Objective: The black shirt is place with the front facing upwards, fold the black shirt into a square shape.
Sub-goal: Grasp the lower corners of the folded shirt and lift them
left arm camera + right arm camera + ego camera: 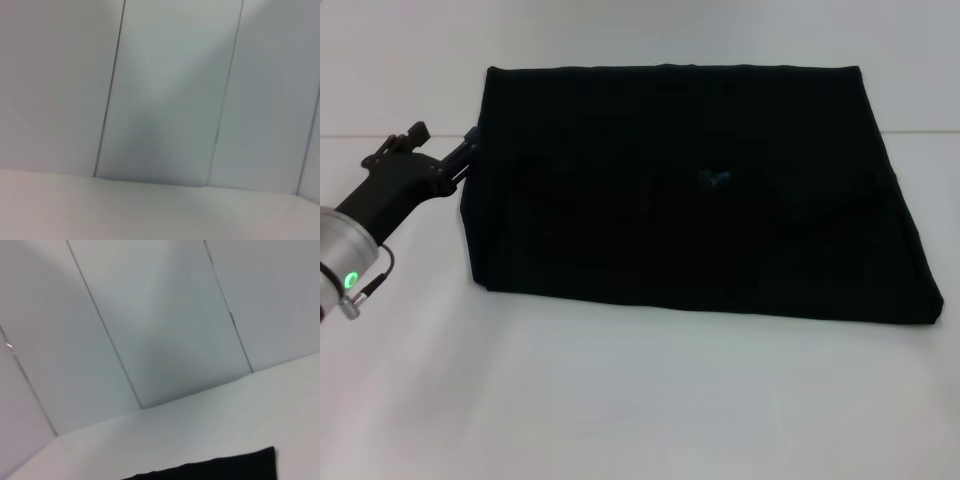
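- the black shirt (690, 190) lay flat on the white worktop (620, 400), already folded into a wide rectangle, its far edge straight and its near edge running slightly askew.
- a faint bluish mark showed near the middle of the shirt; no lettering could be made out on the upper face.
- the left gripper (470, 150) sat at the shirt's left edge, near its far corner, the arm reaching in from beyond that side.
- its jaws were right against the cloth edge, but they were parted, not closed on the fabric.
- the right gripper was not in view from the head camera. its wrist camera caught only a corner of the shirt (235, 467) low against the worktop and the pale wall panels behind.
- judged from the shape, the lengthwise folds looked done and the step in hand was the crosswise fold that would bring the rectangle to a square.
- the next move would take the right gripper to the shirt's near right corner, while the left one draws away.
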Robot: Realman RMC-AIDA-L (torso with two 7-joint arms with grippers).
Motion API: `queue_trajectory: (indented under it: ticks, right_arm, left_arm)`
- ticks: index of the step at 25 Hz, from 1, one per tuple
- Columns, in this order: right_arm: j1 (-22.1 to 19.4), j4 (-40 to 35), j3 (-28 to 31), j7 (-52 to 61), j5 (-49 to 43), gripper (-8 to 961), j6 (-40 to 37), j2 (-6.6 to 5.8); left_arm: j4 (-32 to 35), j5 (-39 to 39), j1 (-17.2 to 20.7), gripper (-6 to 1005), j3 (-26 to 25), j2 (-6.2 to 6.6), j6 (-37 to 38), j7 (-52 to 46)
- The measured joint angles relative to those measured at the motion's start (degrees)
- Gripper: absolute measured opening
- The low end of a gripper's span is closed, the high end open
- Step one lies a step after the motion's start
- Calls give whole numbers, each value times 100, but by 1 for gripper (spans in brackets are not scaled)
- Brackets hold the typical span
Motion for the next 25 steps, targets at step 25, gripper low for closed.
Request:
queue_trajectory:
  ticks: [25]
  right_arm:
    - [-83,-177,-400,1525,-3108,945,-1018,-452]
  left_arm:
    - [197,-16,458,801,275,-1,19,-48]
